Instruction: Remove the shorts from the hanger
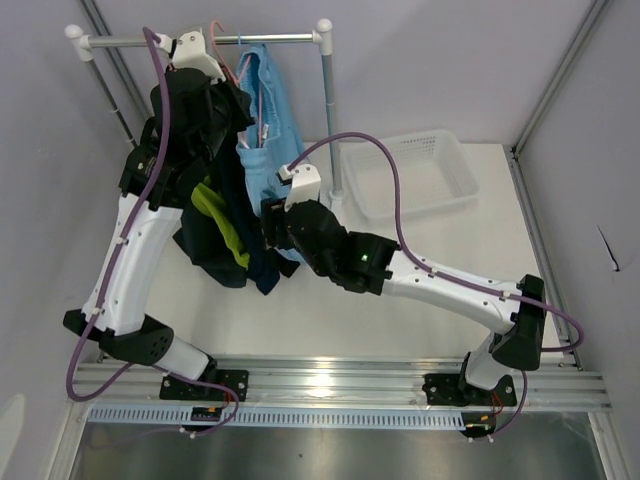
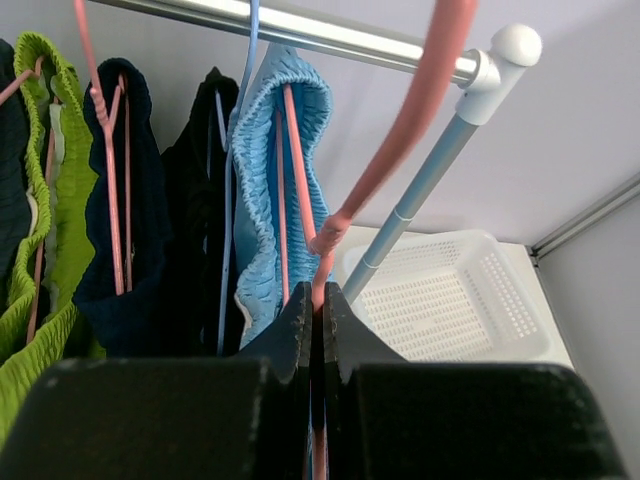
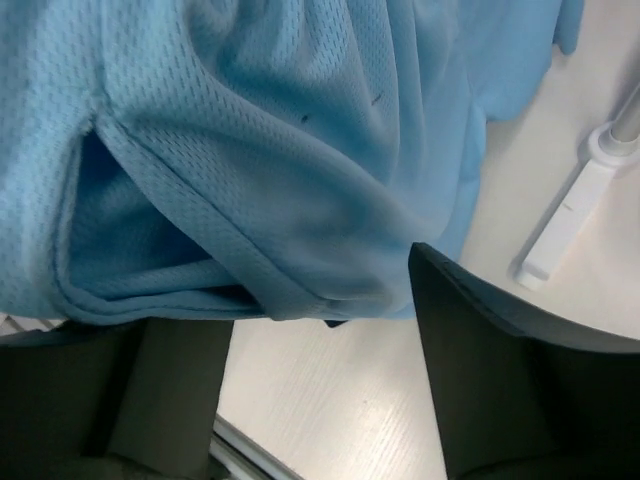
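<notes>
Two sets of fingers are sharing one garment: the left fingers [image 2: 290, 330] are clamping tight on the pink hanger [image 2: 400, 140], while the right fingers [image 3: 490, 340] are gaping wide, gripping nothing, the hem of the light blue shorts [image 3: 250, 150] hanging between them. Closing too shallow could let the mesh slip; tugging hard could unhook the hanger from the rail [image 2: 330, 35].

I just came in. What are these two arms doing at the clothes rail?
The left gripper is shut on the pink hanger that carries the light blue shorts, up at the rail. The right gripper is open at the bottom hem of the same shorts and is not gripping it. These shorts are not yet off the hanger. The black shorts, navy shorts and lime green shorts hang beside them.
</notes>
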Robot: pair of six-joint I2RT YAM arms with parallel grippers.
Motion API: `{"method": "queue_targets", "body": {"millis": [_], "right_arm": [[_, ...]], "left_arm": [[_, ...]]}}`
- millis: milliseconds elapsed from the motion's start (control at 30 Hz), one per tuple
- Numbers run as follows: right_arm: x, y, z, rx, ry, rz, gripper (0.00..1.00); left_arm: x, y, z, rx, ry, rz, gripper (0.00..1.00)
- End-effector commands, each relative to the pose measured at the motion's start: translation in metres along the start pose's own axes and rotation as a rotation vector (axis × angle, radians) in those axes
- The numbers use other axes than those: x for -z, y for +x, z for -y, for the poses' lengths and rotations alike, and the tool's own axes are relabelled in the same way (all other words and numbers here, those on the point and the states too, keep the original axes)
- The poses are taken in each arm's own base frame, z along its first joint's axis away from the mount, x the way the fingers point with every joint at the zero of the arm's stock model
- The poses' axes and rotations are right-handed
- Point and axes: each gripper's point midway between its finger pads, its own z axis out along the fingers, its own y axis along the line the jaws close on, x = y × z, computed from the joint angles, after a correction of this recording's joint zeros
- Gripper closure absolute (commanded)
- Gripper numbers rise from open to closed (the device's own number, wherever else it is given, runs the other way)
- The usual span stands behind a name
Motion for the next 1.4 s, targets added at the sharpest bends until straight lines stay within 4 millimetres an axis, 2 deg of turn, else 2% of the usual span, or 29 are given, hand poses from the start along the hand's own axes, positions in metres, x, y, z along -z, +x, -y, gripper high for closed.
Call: {"method": "queue_targets", "body": {"millis": [0, 33, 100, 133, 233, 267, 333, 367, 400, 433, 467, 500, 533, 633, 733, 800, 867, 900, 933, 1000, 1033, 1067, 1133, 1167, 1233, 1267, 1300, 1333, 1367], "right_arm": [[0.002, -0.032, 0.004, -0.033, 0.077, 0.127, 0.4], [0.002, -0.03, 0.002, -0.032, 0.072, 0.122, 0.68], [0.002, -0.023, -0.005, -0.035, 0.047, 0.102, 0.95], [0.003, -0.019, -0.008, -0.03, 0.041, 0.094, 1.0], [0.011, 0.002, -0.02, -0.003, 0.016, 0.066, 1.0], [0.015, 0.015, -0.019, 0.008, 0.025, 0.052, 1.0], [0.029, 0.041, -0.032, 0.034, -0.001, 0.012, 1.0], [0.037, 0.058, -0.028, 0.043, 0.02, -0.006, 1.0], [0.051, 0.076, -0.038, 0.065, 0.0, -0.029, 1.0], [0.059, 0.088, -0.039, 0.076, -0.002, -0.042, 1.0], [0.069, 0.105, -0.032, 0.087, 0.021, -0.055, 1.0], [0.078, 0.119, -0.029, 0.114, 0.032, -0.073, 1.0], [0.092, 0.132, -0.035, 0.132, 0.013, -0.087, 1.0], [0.109, 0.157, -0.018, 0.131, 0.049, -0.12, 1.0], [0.113, 0.156, -0.006, 0.103, 0.073, -0.111, 1.0], [0.111, 0.146, -0.003, 0.094, 0.085, -0.083, 1.0], [0.1, 0.131, 0.003, 0.071, 0.107, -0.054, 1.0], [0.096, 0.125, 0.008, 0.075, 0.119, -0.044, 1.0], [0.085, 0.107, 0.019, 0.075, 0.148, -0.02, 1.0], [0.07, 0.077, 0.027, 0.04, 0.154, 0.023, 1.0], [0.065, 0.052, 0.026, 0.036, 0.123, 0.042, 1.0], [0.051, 0.025, 0.046, -0.004, 0.156, 0.09, 1.0], [0.039, -0.007, 0.056, -0.013, 0.144, 0.126, 1.0], [0.031, -0.044, 0.078, -0.019, 0.188, 0.179, 1.0], [0.022, -0.073, 0.091, -0.014, 0.199, 0.207, 1.0], [0.025, -0.109, 0.111, -0.024, 0.237, 0.259, 1.0], [0.026, -0.125, 0.117, -0.03, 0.241, 0.282, 1.0], [0.028, -0.139, 0.125, -0.032, 0.256, 0.302, 1.0], [0.037, -0.163, 0.131, -0.047, 0.263, 0.351, 1.0]], "left_arm": [[0.028, -0.039, 0.013, 0.072, 0.084, 0.121, 1.0], [0.029, -0.039, 0.013, 0.074, 0.086, 0.124, 1.0], [0.028, -0.04, 0.012, 0.072, 0.08, 0.127, 1.0], [0.027, -0.04, 0.012, 0.07, 0.077, 0.128, 1.0], [0.029, -0.047, 0.012, 0.07, 0.076, 0.147, 1.0], [0.029, -0.051, 0.011, 0.071, 0.067, 0.16, 1.0], [0.028, -0.055, 0.01, 0.057, 0.056, 0.174, 1.0], [0.027, -0.057, 0.005, 0.05, 0.032, 0.182, 1.0], [0.03, -0.066, 0.005, 0.042, 0.029, 0.207, 1.0], [0.025, -0.065, 0.002, 0.03, 0.012, 0.203, 1.0], [0.023, -0.066, 0.0, 0.022, 0.001, 0.205, 1.0], [0.029, -0.079, 0.0, 0.026, 0.005, 0.235, 1.0], [0.022, -0.078, -0.003, 0.019, -0.007, 0.226, 1.0], [0.021, -0.081, -0.005, 0.019, -0.009, 0.221, 1.0], [0.023, -0.079, -0.005, 0.029, -0.003, 0.215, 1.0], [0.024, -0.076, -0.004, 0.033, 0.005, 0.21, 1.0], [0.028, -0.074, -0.001, 0.049, 0.026, 0.193, 1.0], [0.031, -0.067, 0.004, 0.049, 0.056, 0.159, 1.0], [0.031, -0.06, 0.006, 0.056, 0.072, 0.131, 1.0], [0.045, -0.051, 0.012, 0.092, 0.122, 0.088, 1.0], [0.046, -0.032, 0.017, 0.095, 0.159, 0.033, 1.0], [0.044, -0.007, 0.016, 0.105, 0.162, -0.026, 1.0], [0.072, 0.009, 0.024, 0.128, 0.247, -0.058, 1.0], [0.083, 0.031, 0.022, 0.148, 0.265, -0.109, 1.0], [0.103, 0.042, 0.027, 0.167, 0.32, -0.151, 1.0], [0.115, 0.048, 0.034, 0.186, 0.366, -0.174, 1.0], [0.117, 0.07, 0.031, 0.186, 0.364, -0.225, 1.0], [0.137, 0.063, 0.031, 0.199, 0.396, -0.198, 1.0], [0.144, 0.07, 0.03, 0.207, 0.409, -0.214, 1.0]]}}
